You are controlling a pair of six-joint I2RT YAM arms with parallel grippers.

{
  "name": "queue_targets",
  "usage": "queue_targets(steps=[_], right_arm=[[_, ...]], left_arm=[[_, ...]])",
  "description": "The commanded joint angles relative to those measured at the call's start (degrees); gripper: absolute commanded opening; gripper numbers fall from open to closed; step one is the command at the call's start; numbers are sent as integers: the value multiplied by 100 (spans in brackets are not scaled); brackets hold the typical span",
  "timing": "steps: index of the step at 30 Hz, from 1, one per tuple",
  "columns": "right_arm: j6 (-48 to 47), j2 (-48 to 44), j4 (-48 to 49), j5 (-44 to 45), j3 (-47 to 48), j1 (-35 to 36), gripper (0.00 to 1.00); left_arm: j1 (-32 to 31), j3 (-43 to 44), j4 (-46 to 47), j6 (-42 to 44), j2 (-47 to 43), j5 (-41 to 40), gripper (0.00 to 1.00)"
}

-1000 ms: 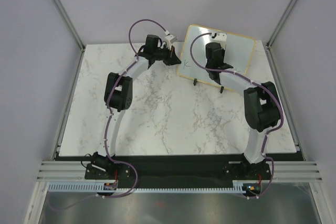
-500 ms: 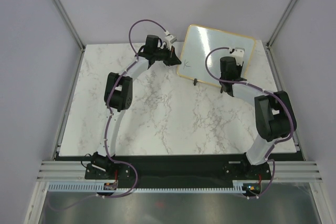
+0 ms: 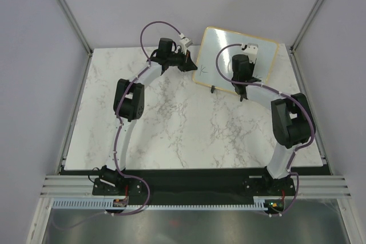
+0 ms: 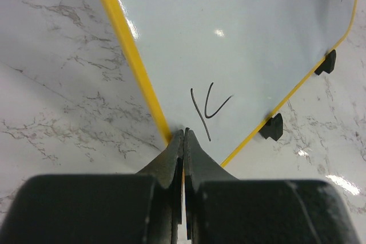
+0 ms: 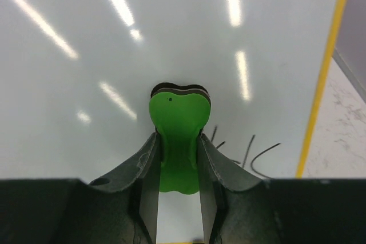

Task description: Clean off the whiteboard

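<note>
Standing tilted at the far right of the marble table (image 3: 171, 130), the whiteboard (image 3: 209, 38) rests on two black clip feet (image 4: 273, 127) along its near edge. Its far right corner comes close to the table's right edge and the corner post of the enclosure. The left gripper (image 4: 184, 132) is clenched on nothing, fingers pressed together, with its tips right at the board's yellow wooden frame (image 4: 131, 55) beside the near left corner. Whether they press on the frame cannot be told. Just inside that corner are the black pen strokes (image 4: 209, 107), well apart from the far edge. The right gripper (image 5: 178, 141) is grasping a green eraser (image 5: 178, 118), holding it against the glossy surface to the right of the strokes, which lie between it and the left frame edge. White board surface stretches beyond the eraser. A broad stretch of marble lies between the board's near edge and the arm bases, and more lies to the board's left.
</note>
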Motion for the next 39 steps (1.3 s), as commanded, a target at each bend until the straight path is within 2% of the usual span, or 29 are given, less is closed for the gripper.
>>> queue_targets(steps=[1,3,17,21,34,39], right_arm=[[254,92,455,-321,84,210,0],[342,-22,718,-314,-241,192,0],[439,-1033,966,-340,-1841,-616,0],[413,-981,1045,-489,-1842,-616,0],[483,-41,1344,-1499,-823,-353,0],[624,-154,1502,-1273,-1024,-379,0]], left_arm=[[-29,49,26,174,-381,-12,2],[-38,40,17,174,-381,6,2],[-29,49,52,130,-372,24,2],[-29,58,52,130,-363,32,2],[-20,154,34,104,-319,23,2],[-29,172,26,95,-311,41,2]])
